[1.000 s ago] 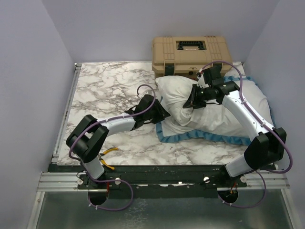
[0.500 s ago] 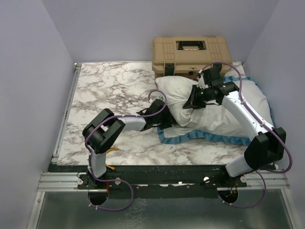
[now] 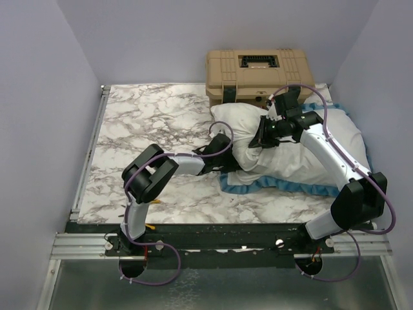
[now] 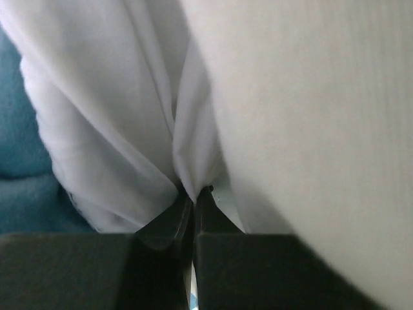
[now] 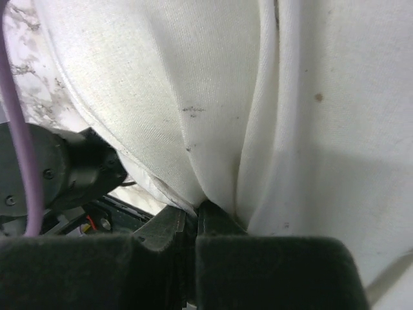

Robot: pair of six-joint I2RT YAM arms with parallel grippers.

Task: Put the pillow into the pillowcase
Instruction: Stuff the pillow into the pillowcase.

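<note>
The white pillow [image 3: 237, 124] bulges at the left end of the pillowcase [image 3: 271, 183], which lies flat with its white side up and its blue frill along the near edge. My right gripper [image 3: 257, 140] is on top of the pillow, shut on a fold of its speckled fabric [image 5: 213, 129]; the jaws [image 5: 197, 206] are pressed together. My left gripper [image 3: 224, 154] is low at the pillow's near-left edge, beside the frill. In the left wrist view it [image 4: 193, 192] is shut on a thin white fold of the pillowcase [image 4: 187, 148], with blue frill [image 4: 26, 161] at the left.
A tan hard case [image 3: 258, 74] stands at the back, touching the pillow's far end. The marbled tabletop [image 3: 148, 123] stretches to the left. Lilac walls close in both sides. My left arm [image 5: 58, 174] shows in the right wrist view, below the pillow.
My left arm has reached right to the pillow's near edge, and its gripper has gone from open to shut on white fabric. The right arm has held still.
</note>
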